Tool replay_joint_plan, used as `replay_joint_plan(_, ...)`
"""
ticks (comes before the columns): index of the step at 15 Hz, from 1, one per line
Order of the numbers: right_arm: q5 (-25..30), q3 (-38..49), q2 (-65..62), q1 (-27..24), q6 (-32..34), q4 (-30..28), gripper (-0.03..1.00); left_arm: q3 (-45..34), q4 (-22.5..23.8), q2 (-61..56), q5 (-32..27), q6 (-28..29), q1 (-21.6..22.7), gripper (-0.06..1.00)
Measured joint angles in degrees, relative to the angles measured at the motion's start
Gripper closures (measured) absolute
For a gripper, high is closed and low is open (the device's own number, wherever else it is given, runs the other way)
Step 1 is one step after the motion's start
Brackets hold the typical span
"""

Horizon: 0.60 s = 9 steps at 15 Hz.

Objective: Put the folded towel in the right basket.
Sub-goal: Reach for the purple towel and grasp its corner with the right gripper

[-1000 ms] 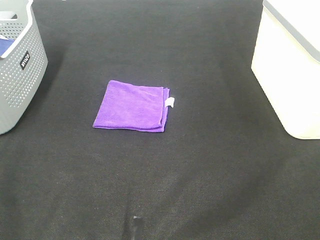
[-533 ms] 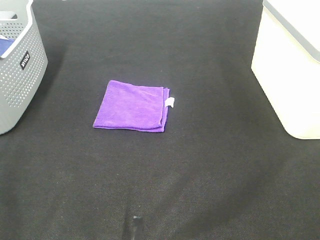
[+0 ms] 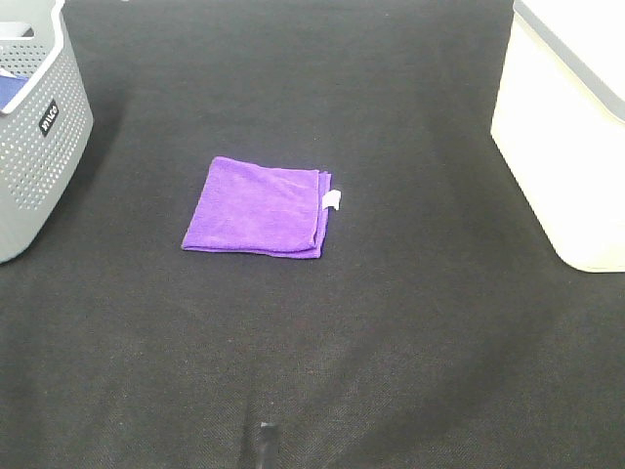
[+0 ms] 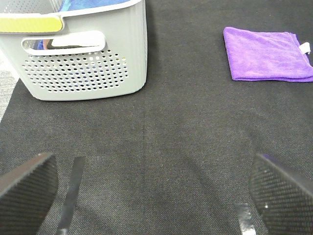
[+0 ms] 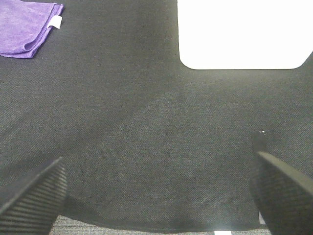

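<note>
A folded purple towel with a small white tag lies flat on the black mat, left of centre. It also shows in the left wrist view and the right wrist view. The white right basket stands at the right edge; its white wall shows in the right wrist view. Neither arm shows in the exterior high view. My left gripper is open and empty, well short of the towel. My right gripper is open and empty, in front of the white basket.
A grey perforated basket stands at the left edge, with blue cloth inside; it also shows in the left wrist view. The black mat covers the table. The mat's front edge shows in the right wrist view.
</note>
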State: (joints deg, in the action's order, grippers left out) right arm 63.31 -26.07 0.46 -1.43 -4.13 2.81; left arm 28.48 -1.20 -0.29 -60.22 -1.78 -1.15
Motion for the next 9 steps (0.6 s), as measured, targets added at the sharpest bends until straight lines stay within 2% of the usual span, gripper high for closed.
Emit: replay_joint_plan(9,0.0,0.0,0.0,0.0,0.0,-0.1,0.01,0.0,0.1,0.0,0.0,0.0,0.0,-0.04)
